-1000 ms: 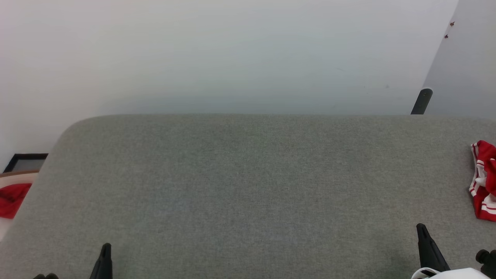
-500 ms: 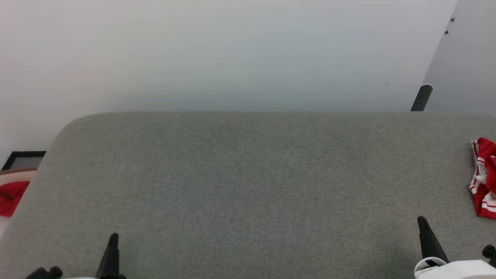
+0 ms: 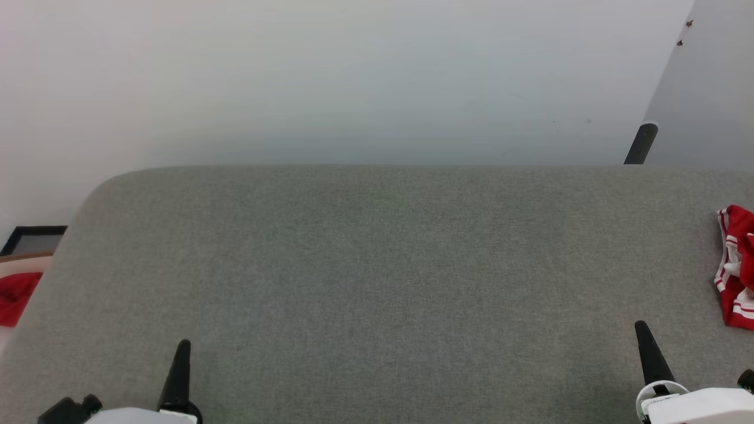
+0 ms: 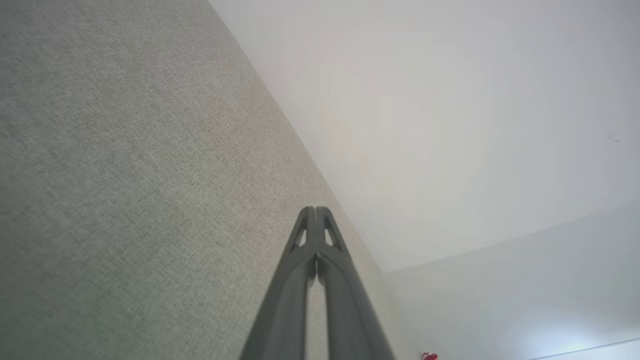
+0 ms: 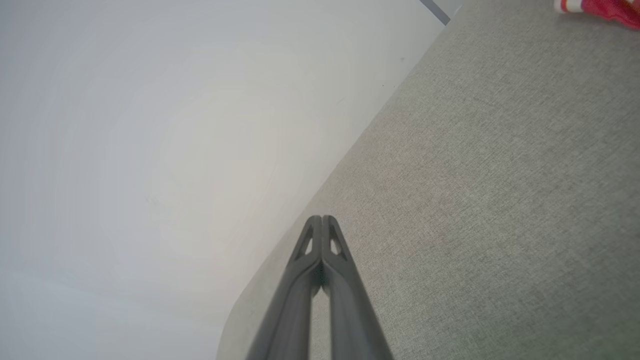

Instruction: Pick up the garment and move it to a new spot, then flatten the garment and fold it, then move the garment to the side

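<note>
A grey cloth-covered table [image 3: 377,265] takes up the lower half of the head view, with a rounded corner at its far left. Behind it rises a plain pale wall [image 3: 353,76], which meets a second wall at the upper right.

The garment [image 3: 736,271] lies bunched at the table's right edge, cut off by the side of the head view: red cloth with red-and-white striped trim and a bit of white. Its lettering is hidden. In the right wrist view it sits in the top right corner [image 5: 600,7], on the table and well apart from that arm's fingers. In the left wrist view it is a tiny red speck at the bottom edge [image 4: 429,356].

Off the table's left side a red cloth [image 3: 15,297] rests on a pale surface lower down, next to a black frame [image 3: 35,238].

The left gripper [image 3: 184,344] stands at the lower left over the table's near part, pointing away from the robot. Its wrist view shows the jaws closed, tips pressed together [image 4: 315,210]. The right gripper [image 3: 640,325] stands at the lower right, near the garment but not touching it. Its jaws are likewise closed tip to tip [image 5: 321,218].

A dark post [image 3: 641,143] leans behind the table's far right edge
</note>
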Controlling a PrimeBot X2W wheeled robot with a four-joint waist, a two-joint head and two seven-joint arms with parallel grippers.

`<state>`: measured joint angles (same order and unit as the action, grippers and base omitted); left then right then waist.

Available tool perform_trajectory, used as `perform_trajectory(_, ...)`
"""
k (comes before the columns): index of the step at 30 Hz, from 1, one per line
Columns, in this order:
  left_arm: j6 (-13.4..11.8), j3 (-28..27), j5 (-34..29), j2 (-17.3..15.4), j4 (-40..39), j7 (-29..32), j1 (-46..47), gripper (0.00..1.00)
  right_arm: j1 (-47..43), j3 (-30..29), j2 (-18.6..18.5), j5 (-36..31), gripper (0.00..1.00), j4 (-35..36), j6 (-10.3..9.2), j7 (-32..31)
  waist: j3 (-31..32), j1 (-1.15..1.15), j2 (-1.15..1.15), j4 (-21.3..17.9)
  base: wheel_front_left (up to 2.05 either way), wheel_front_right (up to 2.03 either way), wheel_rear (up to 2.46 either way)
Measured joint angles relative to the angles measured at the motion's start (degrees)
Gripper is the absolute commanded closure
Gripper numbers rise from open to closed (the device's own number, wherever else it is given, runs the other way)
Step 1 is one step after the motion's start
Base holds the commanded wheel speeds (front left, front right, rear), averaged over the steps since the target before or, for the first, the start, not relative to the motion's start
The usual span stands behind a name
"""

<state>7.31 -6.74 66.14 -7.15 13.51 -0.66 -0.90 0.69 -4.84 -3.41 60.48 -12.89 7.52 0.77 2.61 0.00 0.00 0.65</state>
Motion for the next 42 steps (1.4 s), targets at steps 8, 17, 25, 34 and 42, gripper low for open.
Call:
perform_trajectory(8, 0.00, 0.03, 4.24, 0.74, 0.08, 1.16, 1.03, 1.00, 1.07, -0.25, 0.05, 4.93, 1.00, -0.18, 0.00, -1.23, -0.36, 0.00, 0.00, -0.08, 0.00, 0.00, 0.00)
perform_trajectory(17, 0.00, 0.04, 8.62, 1.43, 0.16, 2.31, 2.24, 1.00, 1.68, -0.48, 0.12, 10.40, 1.00, -0.41, -0.01, -2.38, -0.77, 0.00, 0.00, -0.18, 0.00, 0.00, 0.00)
perform_trajectory(25, 0.00, 0.08, 12.21, 1.98, 0.27, 3.26, 3.13, 1.00, 2.33, -0.67, 0.18, 14.71, 1.00, -0.54, -0.01, -3.41, -1.13, 0.00, 0.00, -0.26, 0.00, 0.00, 0.00)
perform_trajectory(34, 0.00, 0.10, 16.00, 2.69, 0.31, 4.43, 4.23, 1.00, 3.43, -0.94, 0.26, 19.25, 1.00, -0.70, -0.02, -4.45, -1.54, 0.00, 0.00, -0.35, 0.00, 0.00, 0.00)
perform_trajectory(42, 0.00, 0.13, 19.16, 3.14, 0.38, 5.27, 5.14, 1.00, 3.82, -1.22, 0.32, 23.12, 1.00, -0.86, -0.02, -5.36, -1.90, 0.00, 0.00, -0.44, 0.00, 0.00, 0.00)
